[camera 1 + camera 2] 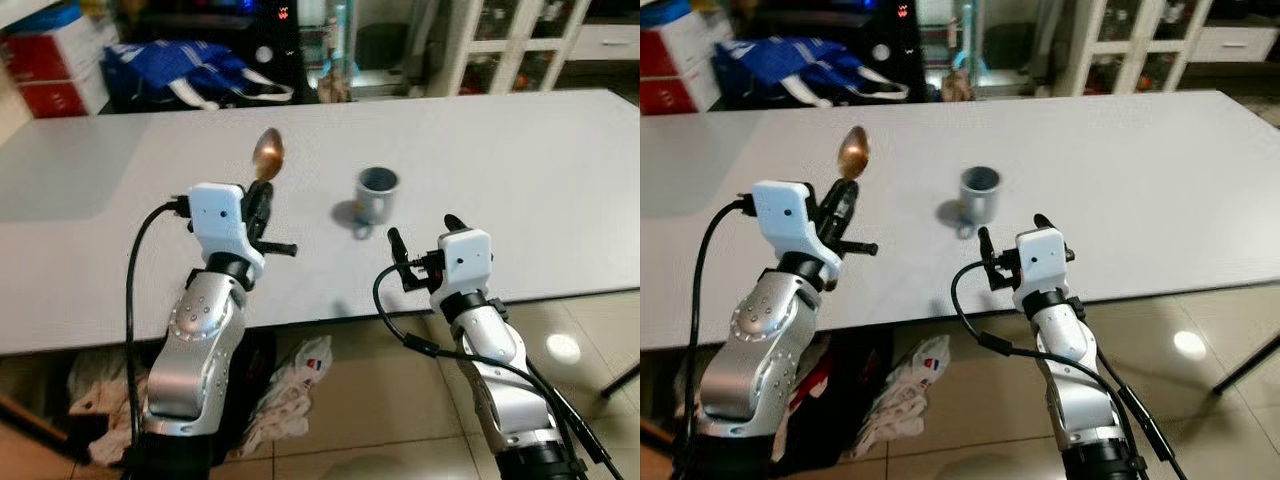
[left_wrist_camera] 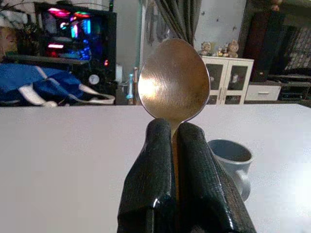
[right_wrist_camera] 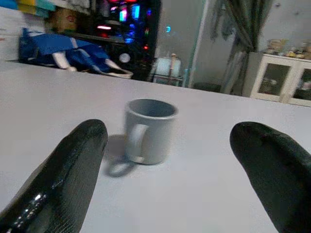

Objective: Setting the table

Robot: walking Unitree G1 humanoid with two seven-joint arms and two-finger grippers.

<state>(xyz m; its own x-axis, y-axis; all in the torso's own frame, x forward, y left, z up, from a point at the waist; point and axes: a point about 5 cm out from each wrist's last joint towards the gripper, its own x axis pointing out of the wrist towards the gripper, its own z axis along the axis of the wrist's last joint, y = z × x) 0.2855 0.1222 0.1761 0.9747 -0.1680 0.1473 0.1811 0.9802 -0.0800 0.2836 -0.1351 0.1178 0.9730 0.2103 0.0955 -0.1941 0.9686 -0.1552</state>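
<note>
Glossy brass-toned metal spoon (image 2: 174, 80), perhaps ceramic grey mug (image 3: 149, 130), matt white table (image 1: 520, 170).

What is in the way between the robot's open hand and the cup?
Nothing visible. The right gripper hangs open near the table's front edge, and the grey mug stands alone beyond it with bare tabletop between. The left gripper holds a spoon off to the side.

Left gripper (image 1: 262, 200) held a spoon (image 1: 268, 152) upright above the white counter (image 1: 520, 170), jaws clamped on its handle, bowl uppermost. Grey mug (image 1: 376, 195) stood just right of it. Right gripper (image 1: 422, 240), jaws apart, hovered at the counter's near edge.
</note>
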